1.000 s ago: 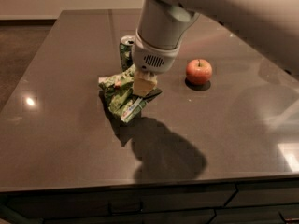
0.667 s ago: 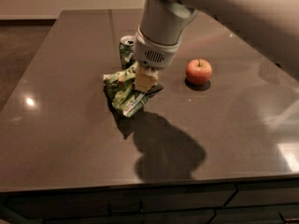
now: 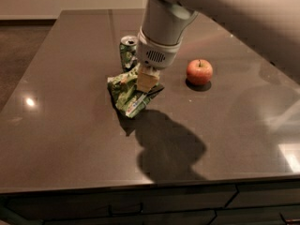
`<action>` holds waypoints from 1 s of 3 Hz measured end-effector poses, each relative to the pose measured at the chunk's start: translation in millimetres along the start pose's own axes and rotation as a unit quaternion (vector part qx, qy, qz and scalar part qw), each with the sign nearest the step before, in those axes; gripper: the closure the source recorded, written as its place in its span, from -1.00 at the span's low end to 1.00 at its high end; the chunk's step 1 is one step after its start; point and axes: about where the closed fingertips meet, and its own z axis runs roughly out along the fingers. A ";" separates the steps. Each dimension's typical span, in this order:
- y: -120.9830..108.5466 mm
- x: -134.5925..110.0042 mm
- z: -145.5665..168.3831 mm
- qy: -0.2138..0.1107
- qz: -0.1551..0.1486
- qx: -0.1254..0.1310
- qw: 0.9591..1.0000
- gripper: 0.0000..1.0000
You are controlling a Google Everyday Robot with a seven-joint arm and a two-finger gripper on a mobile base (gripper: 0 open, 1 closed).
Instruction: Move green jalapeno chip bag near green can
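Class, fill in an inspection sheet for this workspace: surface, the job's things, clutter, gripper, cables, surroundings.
Surface: dark glossy countertop, with light reflections and the arm's shadow towards the front.
Job's things: green jalapeno chip bag crumpled mid-counter; green can upright just behind it; whether they touch is unclear.
Clutter: red apple, to the right, apart from both.
Gripper: gripper down on the bag, opening at its right part.
Cables: nothing seen.
Surroundings: drawer fronts below the front edge; floor at left.

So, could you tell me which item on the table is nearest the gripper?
The bag: the gripper is down on it, while the can stands just behind and the apple sits well apart.
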 end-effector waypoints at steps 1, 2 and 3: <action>0.5 -0.9 -0.1 0.000 -0.001 0.001 1.000 -0.76; 0.9 -1.6 0.0 -0.001 -0.002 0.001 1.000 -1.00; 0.9 -1.6 0.0 -0.001 -0.002 0.001 1.000 -1.00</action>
